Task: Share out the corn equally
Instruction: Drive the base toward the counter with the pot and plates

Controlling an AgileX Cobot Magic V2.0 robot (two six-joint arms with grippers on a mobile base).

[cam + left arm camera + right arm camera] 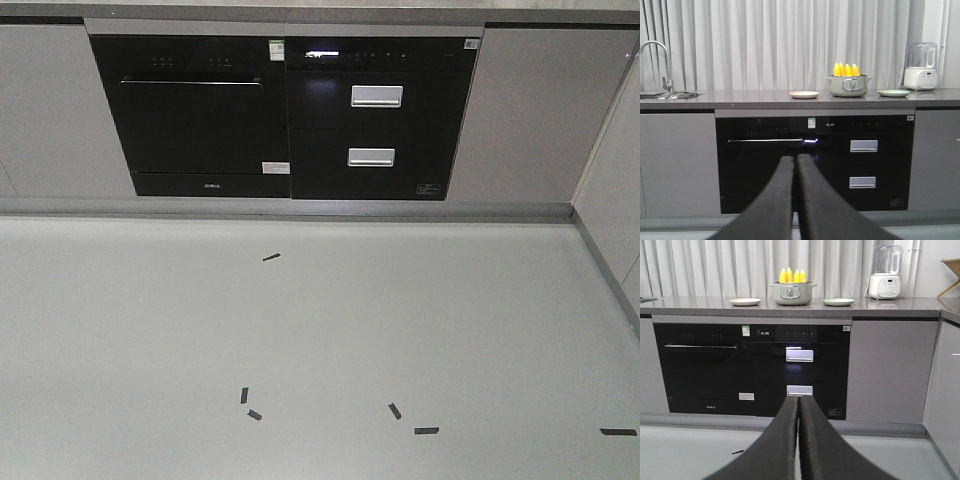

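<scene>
So basically a black oven [190,115] is being framed near the top here, built into grey cabinet fronts [45,110]. Touching it on its right, a second black unit [375,130] is being shown with two silver handles [376,96], one stacked over the other. A green sticker [276,48] is being displayed at the oven's top right corner, and a white label [275,168] at its lower right one. Below the oven, a grey kick strip [290,208] is being met by a pale floor [120,330]. Short black tape strips [271,257] are being seen scattered on that floor: one not far below the oven, two close together further down, and three more down and off to its right.
</scene>
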